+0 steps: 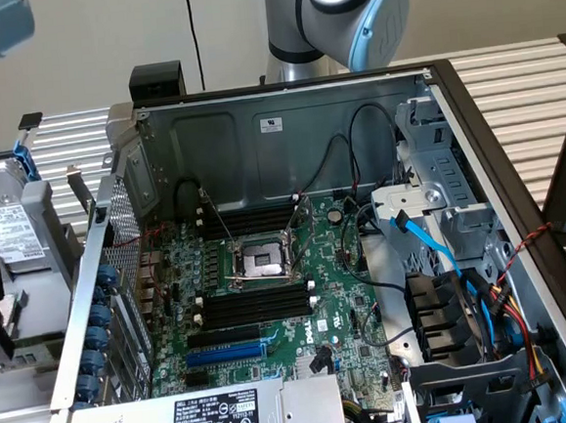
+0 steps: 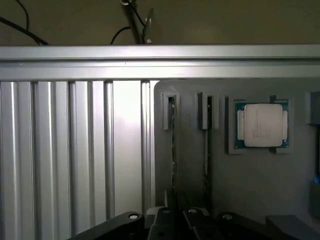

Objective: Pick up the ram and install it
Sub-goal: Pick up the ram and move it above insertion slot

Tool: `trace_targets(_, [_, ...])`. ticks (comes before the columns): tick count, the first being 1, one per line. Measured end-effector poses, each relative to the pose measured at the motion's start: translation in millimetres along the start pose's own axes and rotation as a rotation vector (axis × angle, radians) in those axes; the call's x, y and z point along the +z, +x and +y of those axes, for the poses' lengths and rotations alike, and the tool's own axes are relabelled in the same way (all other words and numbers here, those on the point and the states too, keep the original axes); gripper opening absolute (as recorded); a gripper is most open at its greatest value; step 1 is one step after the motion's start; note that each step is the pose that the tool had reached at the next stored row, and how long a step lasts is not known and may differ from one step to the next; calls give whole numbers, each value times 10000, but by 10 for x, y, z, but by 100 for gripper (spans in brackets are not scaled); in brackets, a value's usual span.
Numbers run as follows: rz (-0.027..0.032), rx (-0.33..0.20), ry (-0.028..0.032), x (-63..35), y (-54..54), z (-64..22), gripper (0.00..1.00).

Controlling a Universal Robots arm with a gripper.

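Zero steps showing done: ram [image 2: 173, 150] seemingly standing edge-on in grey holder [image 2: 250, 190] slot, near CPU [image 2: 262, 125]. Gripper [image 2: 175, 221] hovering near holder, fingers closed, gripping nothing. On motherboard, black memory slots [image 1: 256, 305] lying empty, install remaining.

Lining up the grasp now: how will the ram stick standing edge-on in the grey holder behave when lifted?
The ram shows as a thin edge in a narrow slot of the grey holder, so it is probably light and stiff. Being so thin, it could tilt or bind if lifted off-axis.
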State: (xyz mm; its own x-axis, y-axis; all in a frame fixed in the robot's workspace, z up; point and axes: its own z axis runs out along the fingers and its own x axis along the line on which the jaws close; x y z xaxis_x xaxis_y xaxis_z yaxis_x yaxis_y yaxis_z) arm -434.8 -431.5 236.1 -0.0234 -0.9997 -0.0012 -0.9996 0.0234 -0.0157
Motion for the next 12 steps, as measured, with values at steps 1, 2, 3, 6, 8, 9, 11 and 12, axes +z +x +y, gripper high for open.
trace_targets(1, [1,-1,0,-44,2,-1,12])
trace_targets(2, [0,-1,0,-90,3,-2,12])
trace_targets(3, [0,-1,1,-135,4,-3,12])
trace_targets(6, [0,-1,0,-272,9,-5,12])
trace_targets(8, [0,-2,0,-365,15,-7,12])
trace_targets(9, [0,-1,0,-411,20,-7,12])
trace_targets(11, [0,-1,1,-501,30,-9,12])
trace_targets(12, [0,-1,1,-546,35,-10,12])
